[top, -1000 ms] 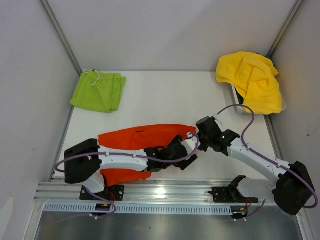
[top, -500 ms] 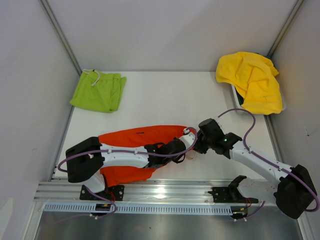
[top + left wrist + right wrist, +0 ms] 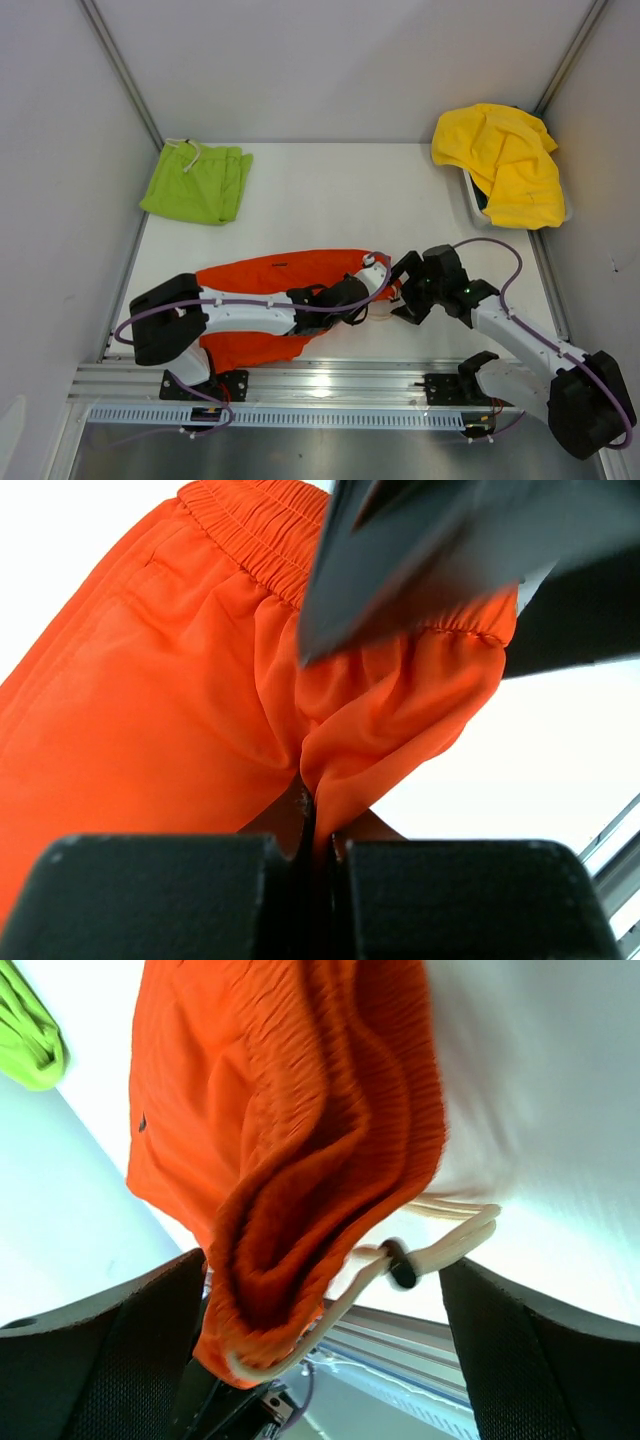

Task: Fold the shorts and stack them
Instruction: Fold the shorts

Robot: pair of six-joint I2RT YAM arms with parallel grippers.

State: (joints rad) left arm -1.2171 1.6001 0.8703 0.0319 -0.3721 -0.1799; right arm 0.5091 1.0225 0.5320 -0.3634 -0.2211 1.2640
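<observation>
Top external view: the orange-red shorts (image 3: 270, 275) lie close to the near edge of the table (image 3: 330, 200), a little left of the middle. Their waist end points to the right. The left arm lies low across them. The left gripper (image 3: 368, 298) is at the waist end. In the left wrist view its fingers (image 3: 170, 895) are pressed tight together, with a fold of the orange cloth pinched between them.

The right gripper (image 3: 403, 290) is just beside the same waist end, on its right. In the right wrist view its fingers (image 3: 110, 1350) stand wide apart and squeeze nothing. The bunched waist and the white drawstring (image 3: 440, 1240) show between them.

The lime-green shorts (image 3: 197, 183) lie folded in the far left corner, well apart from both arms. A yellow cloth (image 3: 505, 160) sits in a heap in the far right corner.
</observation>
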